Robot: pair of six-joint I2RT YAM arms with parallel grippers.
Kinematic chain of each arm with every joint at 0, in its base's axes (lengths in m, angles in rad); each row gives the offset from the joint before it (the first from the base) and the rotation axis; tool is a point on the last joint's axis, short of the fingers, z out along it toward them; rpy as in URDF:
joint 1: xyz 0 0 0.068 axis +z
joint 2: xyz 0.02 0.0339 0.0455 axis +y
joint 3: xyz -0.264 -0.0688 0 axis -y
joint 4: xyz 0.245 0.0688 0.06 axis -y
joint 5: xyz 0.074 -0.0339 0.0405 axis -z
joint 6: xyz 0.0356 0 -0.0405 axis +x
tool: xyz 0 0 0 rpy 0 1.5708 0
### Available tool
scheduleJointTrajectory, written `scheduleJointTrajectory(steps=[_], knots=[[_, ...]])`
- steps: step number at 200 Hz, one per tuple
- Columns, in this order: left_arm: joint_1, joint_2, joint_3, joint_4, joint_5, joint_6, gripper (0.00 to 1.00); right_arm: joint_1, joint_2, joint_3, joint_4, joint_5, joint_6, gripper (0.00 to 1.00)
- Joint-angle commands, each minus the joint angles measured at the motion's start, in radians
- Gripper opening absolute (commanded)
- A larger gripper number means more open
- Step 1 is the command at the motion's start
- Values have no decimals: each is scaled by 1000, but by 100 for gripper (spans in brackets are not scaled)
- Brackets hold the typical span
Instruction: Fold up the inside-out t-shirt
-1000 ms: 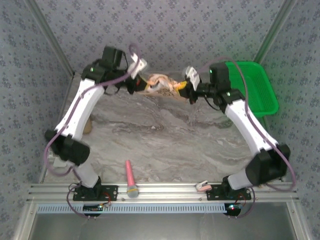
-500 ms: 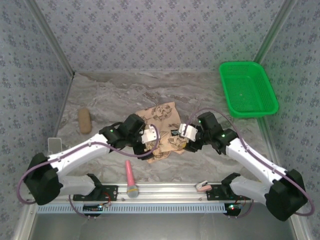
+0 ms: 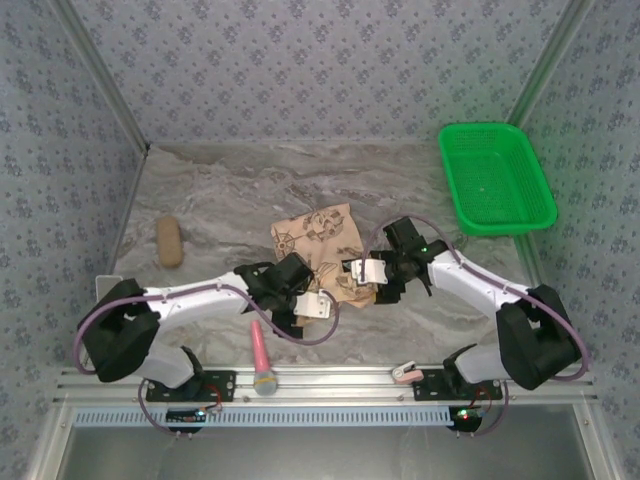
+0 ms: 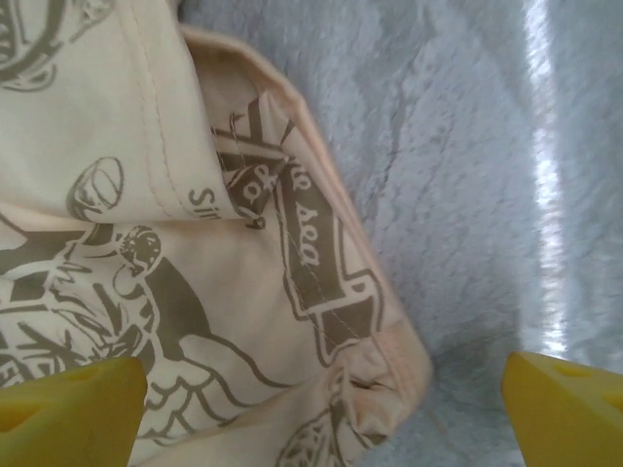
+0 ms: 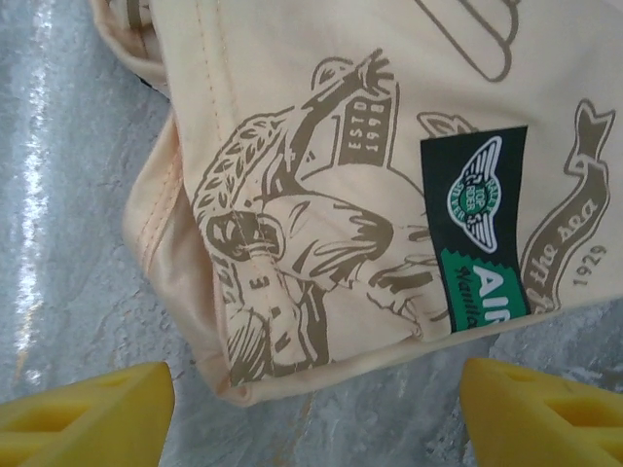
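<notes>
About to grip t-shirt (image 3: 315,240), both jaws newly open

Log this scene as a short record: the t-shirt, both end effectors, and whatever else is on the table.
t-shirt: folded bundle, centre of marble table
neck label: dark and green, facing up
left end effector: open, at shirt's near-left edge
right end effector: open, at shirt's right edge
green basket: far right, apart from shirt
pink-handled tool: near edge
tan oblong object: left side
</notes>
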Motion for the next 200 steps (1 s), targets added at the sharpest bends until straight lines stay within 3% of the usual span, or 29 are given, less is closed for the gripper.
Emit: scheduleJointTrajectory(steps=[1, 32, 59, 66, 84, 93, 118, 134, 157, 176, 200], knots=[[2, 28, -20, 71, -41, 106, 91, 5, 17, -35, 99, -20, -84, 78], [2, 71, -39, 134, -60, 121, 80, 33, 101, -27, 91, -7, -114, 75], [-4, 124, -32, 116, -63, 136, 63, 61, 162, -22, 26, 70, -136, 58], [-3, 140, -24, 114, -77, 138, 53, 61, 169, -15, 8, 55, -136, 50], [8, 164, -2, 78, -81, 149, 13, 67, 179, 2, -22, 86, -131, 18], [8, 163, 10, 53, -77, 151, 2, 68, 171, 3, -38, 100, -127, 14], [9, 74, 16, -1, -33, 126, 0, 85, 93, 13, -97, 123, -72, 0], [14, -54, 30, -73, 48, 110, 0, 121, 0, 29, -243, 105, -30, 0], [32, -191, 94, -234, 254, 45, 0, 231, -155, 40, -482, 142, 57, 0], [28, -238, 142, -344, 449, -51, 0, 241, -260, 78, -637, 4, 142, 0], [70, -240, 138, -298, 586, -229, 0, 156, -309, 147, -740, -191, 217, 0]])
